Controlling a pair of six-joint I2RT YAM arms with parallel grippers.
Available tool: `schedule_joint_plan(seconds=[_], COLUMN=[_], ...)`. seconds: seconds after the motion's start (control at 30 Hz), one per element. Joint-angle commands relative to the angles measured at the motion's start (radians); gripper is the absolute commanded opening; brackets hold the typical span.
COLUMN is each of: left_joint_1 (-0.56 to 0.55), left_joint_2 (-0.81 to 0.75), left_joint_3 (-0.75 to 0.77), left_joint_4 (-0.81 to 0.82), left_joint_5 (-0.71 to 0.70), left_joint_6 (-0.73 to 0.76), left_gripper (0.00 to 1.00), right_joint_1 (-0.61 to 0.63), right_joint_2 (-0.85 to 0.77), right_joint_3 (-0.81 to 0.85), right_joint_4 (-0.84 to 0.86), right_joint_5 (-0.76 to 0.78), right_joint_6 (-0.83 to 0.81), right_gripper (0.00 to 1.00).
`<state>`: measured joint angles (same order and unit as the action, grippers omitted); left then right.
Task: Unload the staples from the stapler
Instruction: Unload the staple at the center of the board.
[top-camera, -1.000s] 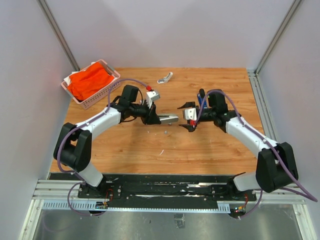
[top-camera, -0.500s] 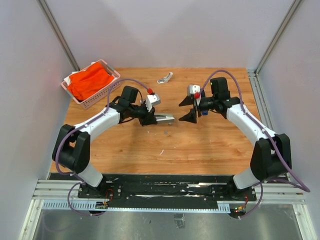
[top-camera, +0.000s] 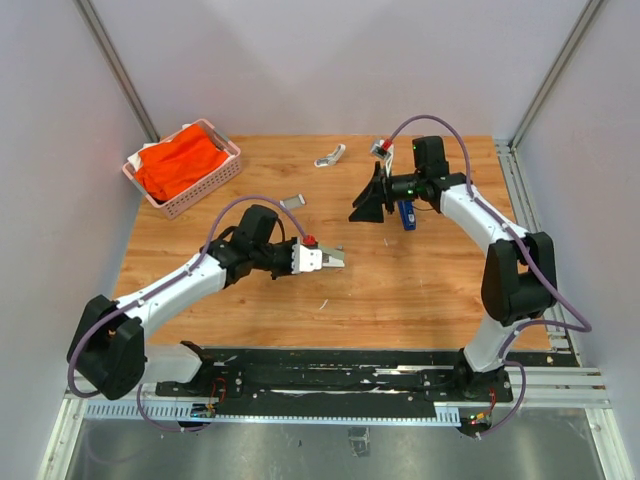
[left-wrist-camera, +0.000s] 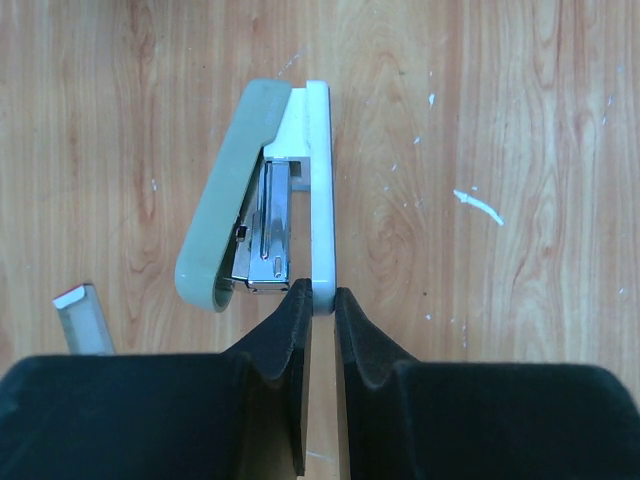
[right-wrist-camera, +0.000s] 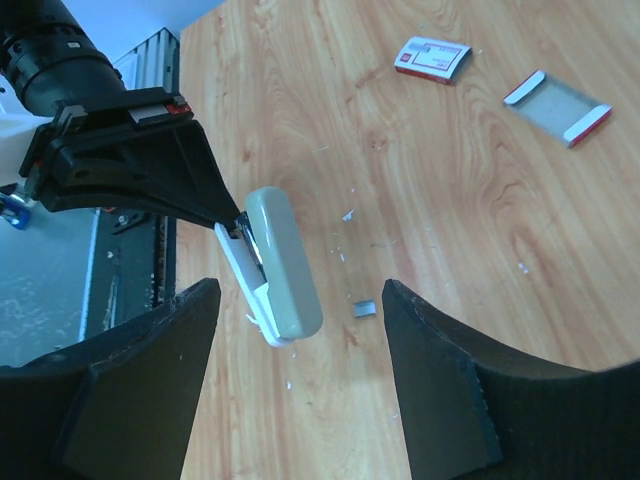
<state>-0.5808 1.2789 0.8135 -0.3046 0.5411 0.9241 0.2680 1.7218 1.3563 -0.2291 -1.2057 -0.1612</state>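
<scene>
Stapler (top-camera: 335, 257) held, centre frame.
Left gripper (left-wrist-camera: 322, 295) clamped its white base; right gripper (top-camera: 368, 200), upper right, gaped empty.

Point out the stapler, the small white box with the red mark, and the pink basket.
stapler (left-wrist-camera: 232, 200): left wrist view, on its grey-green top arm.
white box (right-wrist-camera: 433, 58): right wrist view, on its top face.
pink basket (top-camera: 205, 187): top view, on its near wall.

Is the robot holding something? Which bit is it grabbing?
The left gripper pinches the stapler by the near end of its white base. The right gripper is open and holds nothing.
</scene>
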Motion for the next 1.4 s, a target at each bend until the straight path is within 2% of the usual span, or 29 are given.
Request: schedule_joint_plan(seconds=[0.0, 0.17, 0.47, 0.67, 1.23, 1.37], left_joint_1=[-0.021, -0.042, -0.074, -0.086, -0.094, -0.096], left_joint_2=[-0.05, -0.072, -0.078, -0.079, -0.08, -0.079], left_joint_3=[-0.015, -0.03, -0.047, -0.051, -0.046, -0.051], left_joint_4=[0.005, -0.048, -0.076, -0.1, -0.123, -0.119], left_joint_5=[-0.011, -0.009, -0.007, -0.01, 0.026, 0.029], left_joint_6=[0.144, 0.245, 0.304, 0.356, 0.406, 0.403], left_gripper=[0.0, 0.0, 0.0, 0.0, 0.0, 0.0], right_joint_1=[0.014, 0.078, 0.175, 0.23, 0.277, 0.29], right_joint_2=[0.037, 0.06, 0.133, 0.167, 0.244, 0.254], right_joint_3=[0.03, 0.017, 0.026, 0.043, 0.043, 0.051], right_joint_4=[-0.018, -0.075, -0.074, -0.161, -0.168, -0.187], right_joint_5=[-0.077, -0.098, -0.114, -0.141, -0.217, -0.245], right_joint_6=[0.065, -0.029, -0.054, -0.146, -0.152, -0.169], right_gripper=[0.68, 0.68, 0.69, 0.69, 0.68, 0.65])
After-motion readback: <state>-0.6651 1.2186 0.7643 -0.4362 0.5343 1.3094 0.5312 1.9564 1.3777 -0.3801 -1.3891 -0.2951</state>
